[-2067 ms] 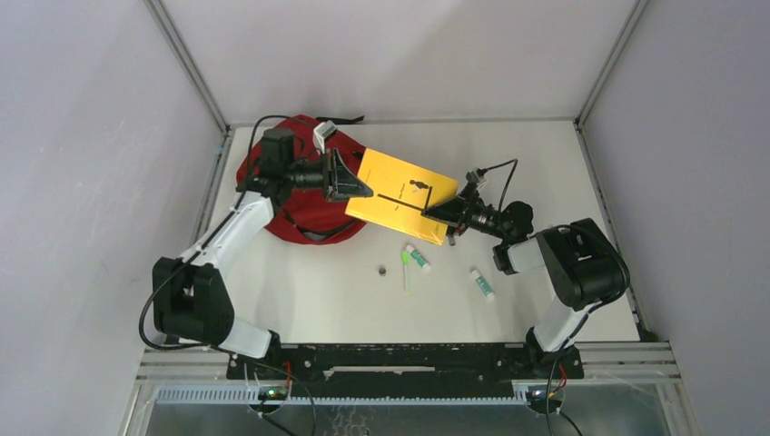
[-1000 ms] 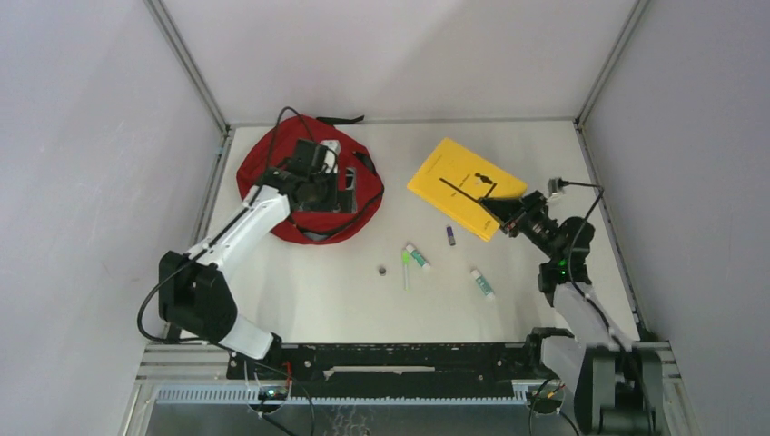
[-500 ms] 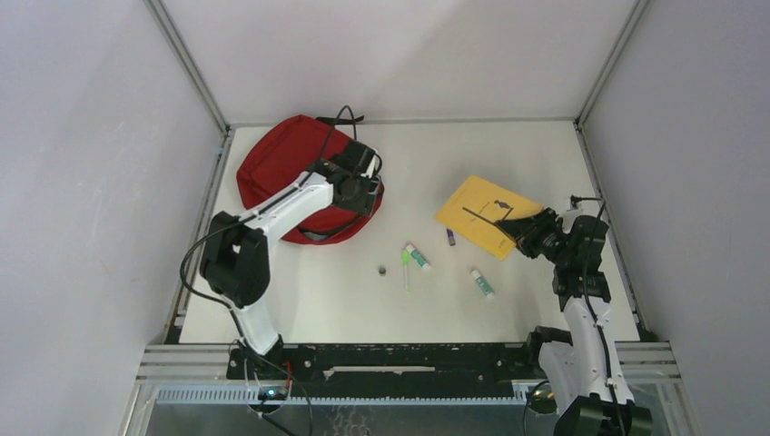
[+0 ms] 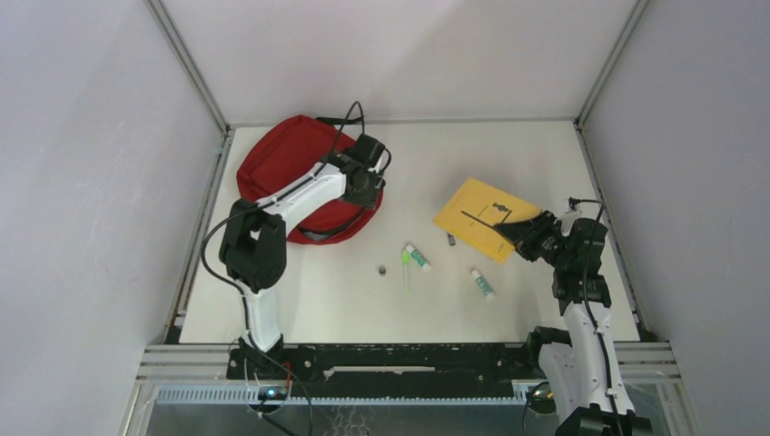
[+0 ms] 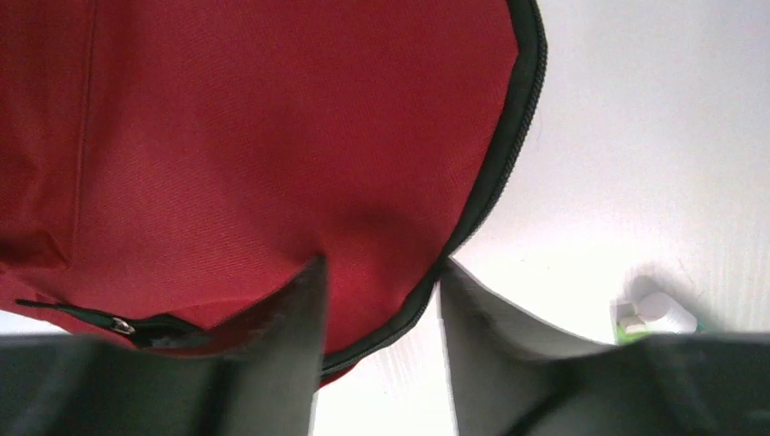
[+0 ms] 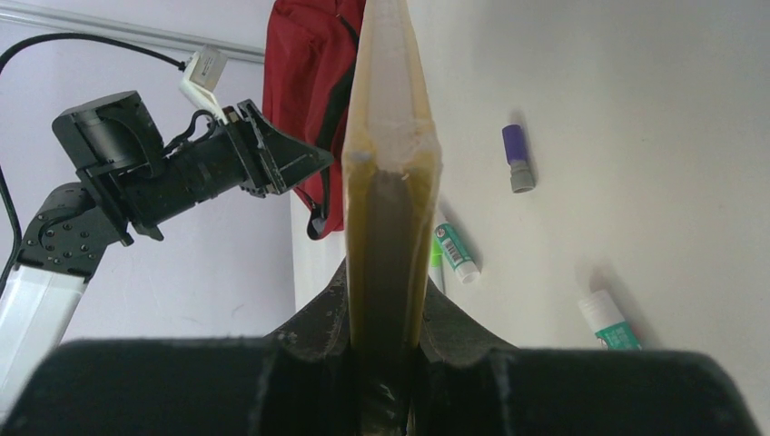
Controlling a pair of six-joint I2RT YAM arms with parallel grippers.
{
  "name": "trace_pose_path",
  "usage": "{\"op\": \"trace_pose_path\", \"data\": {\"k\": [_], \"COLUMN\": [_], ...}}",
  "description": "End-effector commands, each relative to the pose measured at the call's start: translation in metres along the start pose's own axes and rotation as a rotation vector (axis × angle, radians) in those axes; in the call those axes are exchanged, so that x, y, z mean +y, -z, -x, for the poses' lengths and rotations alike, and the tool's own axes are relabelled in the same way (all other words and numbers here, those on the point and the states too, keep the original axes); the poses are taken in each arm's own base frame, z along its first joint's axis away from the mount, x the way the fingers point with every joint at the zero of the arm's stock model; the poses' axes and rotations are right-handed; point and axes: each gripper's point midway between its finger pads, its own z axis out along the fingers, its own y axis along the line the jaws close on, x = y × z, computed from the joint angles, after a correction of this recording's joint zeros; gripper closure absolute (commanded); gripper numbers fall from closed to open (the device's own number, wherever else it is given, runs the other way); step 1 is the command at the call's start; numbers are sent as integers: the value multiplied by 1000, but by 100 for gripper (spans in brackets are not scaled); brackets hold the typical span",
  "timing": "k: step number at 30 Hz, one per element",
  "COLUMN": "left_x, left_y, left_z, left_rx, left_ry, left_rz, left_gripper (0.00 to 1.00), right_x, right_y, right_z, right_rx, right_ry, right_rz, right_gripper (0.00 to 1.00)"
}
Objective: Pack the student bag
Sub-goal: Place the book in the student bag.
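**Left arm shifts to the bag's edge while the right holds a book**

Since a second ago, the left arm has folded its elbow in toward the middle of the counter and lowered its end effector over the student bag's right rim. Its jaws are closing. They now stand partly apart, straddling the black zip trim with red fabric between the fingers; I cannot tell whether they touch it. The bag lies at the far left of the counter, a rounded red heap.

On the right, the arm stands tall from its base, forearm angled inward. Its end effector is clamped on the near corner of a yellow book, seen edge-on from the wrist. Two glue sticks and a purple-capped item lie between the arms.
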Motion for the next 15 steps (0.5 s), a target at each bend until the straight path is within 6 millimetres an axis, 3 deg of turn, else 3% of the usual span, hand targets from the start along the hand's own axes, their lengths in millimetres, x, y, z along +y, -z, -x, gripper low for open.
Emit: {"op": "trace_pose_path", "data": {"k": [1,4,6,12,15], "left_x": [4,12,21,44,50], "left_y": [3,18,36,82,110], "left_z": [16,19,27,58,68], "left_rx": [-35,-45,-94,-214,-233], "left_ry": [32,50,71,131,145], "left_rz": [34,68,91,94,54], "left_gripper": [55,84,99,100,100], "right_x": [33,35,40,62,86], "right_y": [3,3,2,-4,-9], "right_z": [12,10,6,-13,-30], "right_rx": [-44,-42,-23,106,151], "right_ry": [88,94,115,171,232], "right_rz": [103,104,129,219,301], "right_gripper": [100,100,100,100,100]}}
